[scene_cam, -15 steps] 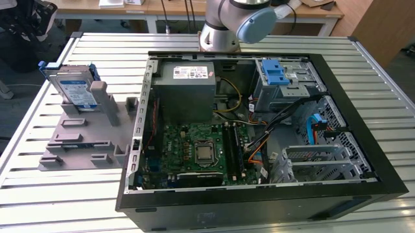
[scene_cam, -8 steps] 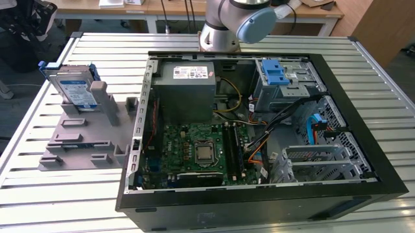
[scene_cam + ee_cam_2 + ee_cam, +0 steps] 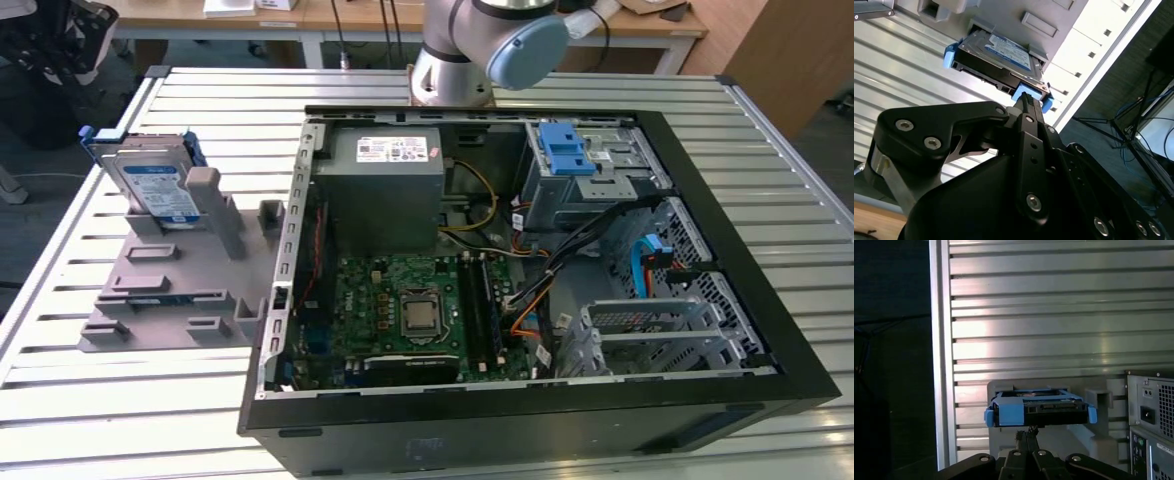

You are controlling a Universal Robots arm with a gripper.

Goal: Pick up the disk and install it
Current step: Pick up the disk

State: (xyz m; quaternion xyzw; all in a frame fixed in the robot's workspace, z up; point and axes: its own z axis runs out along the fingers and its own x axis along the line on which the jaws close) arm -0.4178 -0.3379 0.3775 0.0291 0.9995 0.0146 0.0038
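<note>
- The disk (image 3: pixel 154 185) stands on its edge in a grey holder (image 3: pixel 174 290), at the exterior view's left.
- The holder sits on the ribbed metal counter (image 3: pixel 134 400), just beside an open black computer case (image 3: pixel 534 420).
- Inside the case are a green board (image 3: pixel 400 310), a grey metal box (image 3: pixel 387 190) and a cage with blue tabs (image 3: pixel 567 150).
- The robot arm (image 3: pixel 481 50) stands at the far side of the case.

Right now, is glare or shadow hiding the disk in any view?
No. Exterior view: even light, the disk clear. First wrist view: glare patches on the table slats beyond the disk, whose near edge is shaded yet distinct. Second wrist view: the slats past the disk wash out to white, but its label is visible.
</note>
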